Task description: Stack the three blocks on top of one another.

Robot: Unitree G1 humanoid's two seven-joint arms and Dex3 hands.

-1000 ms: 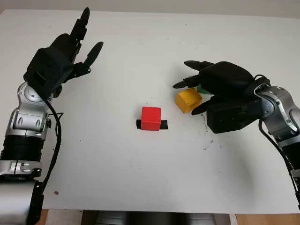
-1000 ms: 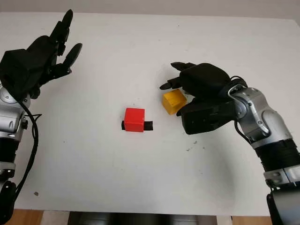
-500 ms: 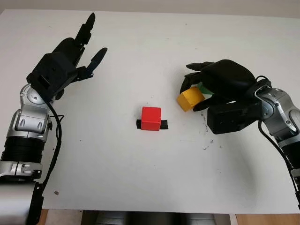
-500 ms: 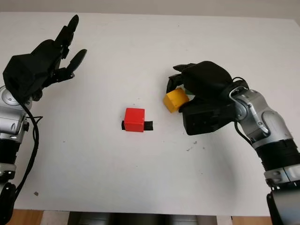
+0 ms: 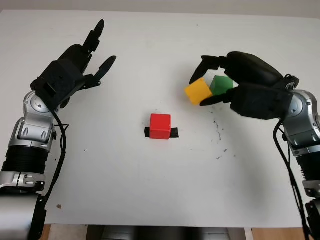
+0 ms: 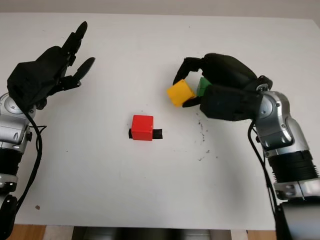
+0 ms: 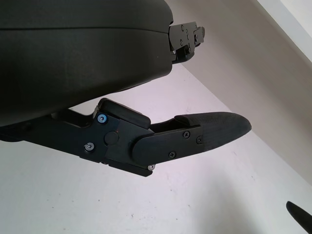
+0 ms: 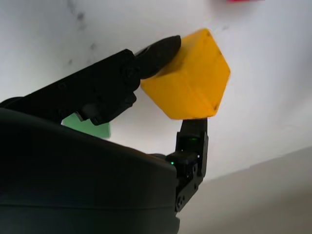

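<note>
My right hand (image 5: 200, 87) is shut on the yellow block (image 5: 197, 92) and holds it tilted above the table at centre right; its fingertips pinch the yellow block (image 8: 187, 83) from two sides. The green block (image 5: 221, 84) sits on the table just behind it, partly under my palm. A red block (image 5: 160, 126) stands on a strip of black tape (image 5: 173, 133) in the middle of the table, left of and nearer than the yellow one. My left hand (image 5: 92, 62) is open, raised over the far left of the table.
The white table (image 5: 150, 190) has small dark marks (image 5: 218, 137) below my right hand. Its front edge (image 5: 150, 225) runs along the bottom of the head views.
My right hand closed on the yellow block and lifted it off the table, uncovering the green block behind. The left hand drifted slightly right.
</note>
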